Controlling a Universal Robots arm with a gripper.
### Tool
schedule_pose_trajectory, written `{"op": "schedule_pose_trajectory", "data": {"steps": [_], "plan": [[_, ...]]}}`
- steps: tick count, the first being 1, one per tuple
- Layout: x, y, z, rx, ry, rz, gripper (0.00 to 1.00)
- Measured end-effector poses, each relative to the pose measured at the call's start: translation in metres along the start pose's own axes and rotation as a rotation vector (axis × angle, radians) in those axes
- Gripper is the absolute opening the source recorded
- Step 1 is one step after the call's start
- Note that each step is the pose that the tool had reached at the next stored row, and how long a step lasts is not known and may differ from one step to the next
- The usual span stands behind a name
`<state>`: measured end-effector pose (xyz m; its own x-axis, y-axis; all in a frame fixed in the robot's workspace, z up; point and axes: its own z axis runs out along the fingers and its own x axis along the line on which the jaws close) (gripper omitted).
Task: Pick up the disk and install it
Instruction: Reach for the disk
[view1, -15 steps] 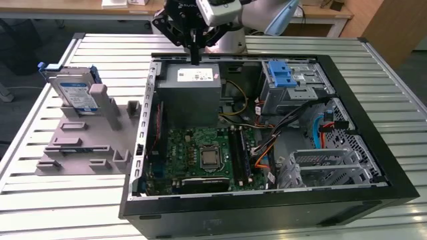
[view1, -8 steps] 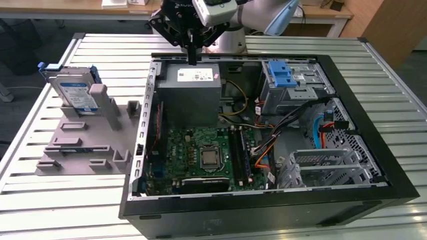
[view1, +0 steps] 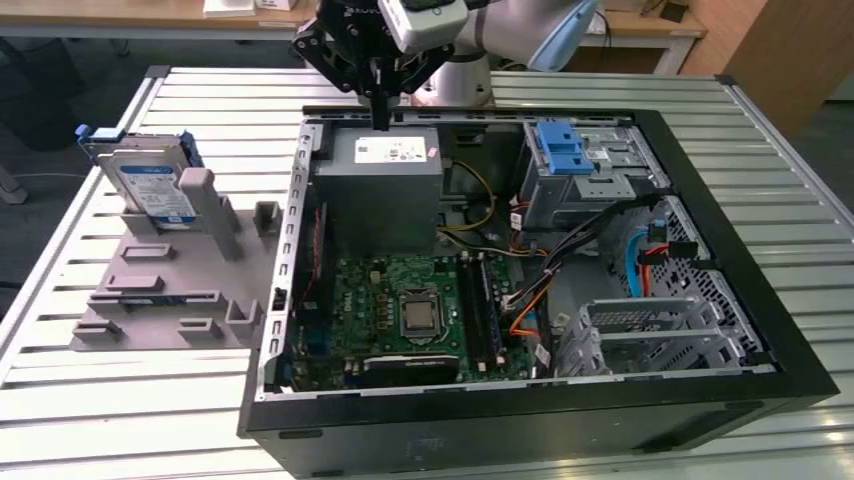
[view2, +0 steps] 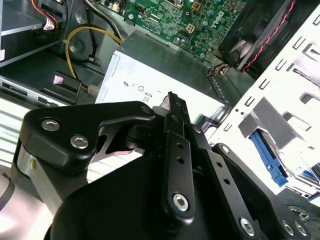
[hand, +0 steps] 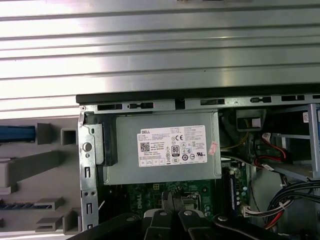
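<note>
Exterior view: the disk (view1: 144, 188) (standing on edge) lies toward the exterior view's left of the closed, empty end effector (view1: 384, 122).

Disk (view1: 150, 190): silver, blue-and-white label, blue bracket at edge. Stand (view1: 147, 300) beneath: plain matte grey. Gripper (view1: 383, 122): black (silver screw heads in second wrist view). Power supply box (view1: 384, 190): grey, white sticker with small red mark. Motherboard (view1: 400, 305): green. Cage latch (view1: 571, 150): blue, ridged. Computer case (view1: 534, 430): black outside. Table (view1: 120, 400): silvery, striped by slats. Yellow cable (view2: 95, 28) beside box.
</note>
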<state>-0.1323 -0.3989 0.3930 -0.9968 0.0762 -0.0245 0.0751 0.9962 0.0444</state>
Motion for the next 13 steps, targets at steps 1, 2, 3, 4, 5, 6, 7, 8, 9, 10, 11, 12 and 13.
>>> {"op": "schedule_pose_trajectory", "data": {"steps": [1,2,3,4,5,6,7,8,9,10,11,12,13], "plan": [[0.0005,0.0000,0.0000,0.0000,0.0000,0.000,0.11],[0.0009,0.0000,0.0000,0.0001,0.0000,0.000,0.11],[0.0013,-0.0001,0.0000,0.0001,0.0000,0.000,0.11],[0.0016,-0.0001,0.0000,0.0001,0.0000,0.000,0.11],[0.0019,-0.0001,0.0000,0.0001,0.0000,0.000,0.11],[0.0022,-0.0001,0.0001,0.0001,0.0000,0.000,0.11],[0.0025,-0.0002,0.0001,0.0000,0.0000,0.000,0.11],[0.0027,-0.0002,0.0001,0.0001,0.0000,0.000,0.11],[0.0029,-0.0002,0.0001,0.0001,0.0000,0.000,0.11],[0.0030,-0.0002,0.0002,0.0001,0.0000,0.000,0.11],[0.0032,-0.0002,0.0002,0.0001,0.0000,0.000,0.11],[0.0033,-0.0003,0.0002,0.0001,0.0000,0.000,0.11],[0.0034,-0.0003,0.0003,0.0001,0.0001,0.000,0.11]]}}
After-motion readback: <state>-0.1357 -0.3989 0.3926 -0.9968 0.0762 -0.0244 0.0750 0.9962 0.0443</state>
